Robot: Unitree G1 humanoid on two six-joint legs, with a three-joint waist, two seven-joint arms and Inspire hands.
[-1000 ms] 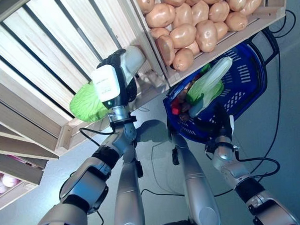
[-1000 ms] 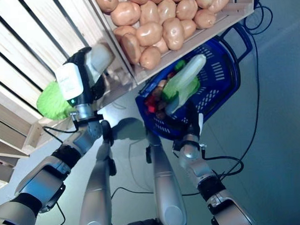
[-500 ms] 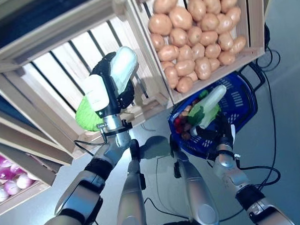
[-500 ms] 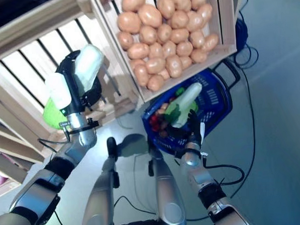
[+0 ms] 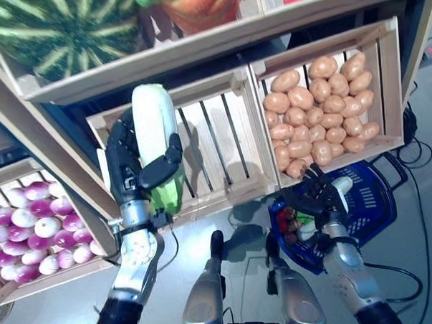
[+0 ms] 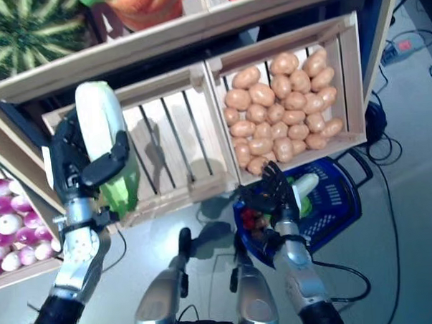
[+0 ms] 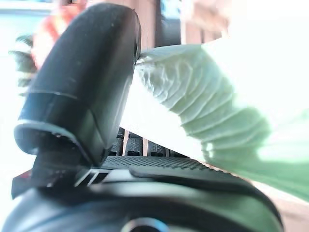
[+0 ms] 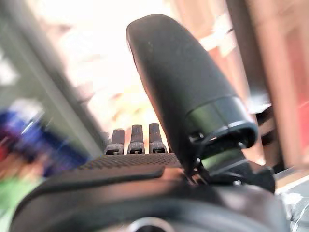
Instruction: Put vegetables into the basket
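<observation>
At lower right the right hand (image 5: 319, 198), fingers spread and apparently empty, hovers over the blue basket (image 5: 367, 198) already holding vegetables, while at centre left the left hand (image 5: 127, 173) clasps an upright cabbage (image 5: 155, 139) before the slatted crate (image 5: 215, 144), ready for transfer.

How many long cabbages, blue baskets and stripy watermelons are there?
long cabbage: 3, one held in the left hand, the others lying in the basket
blue basket: 1
watermelon: 1
Total: 5
</observation>
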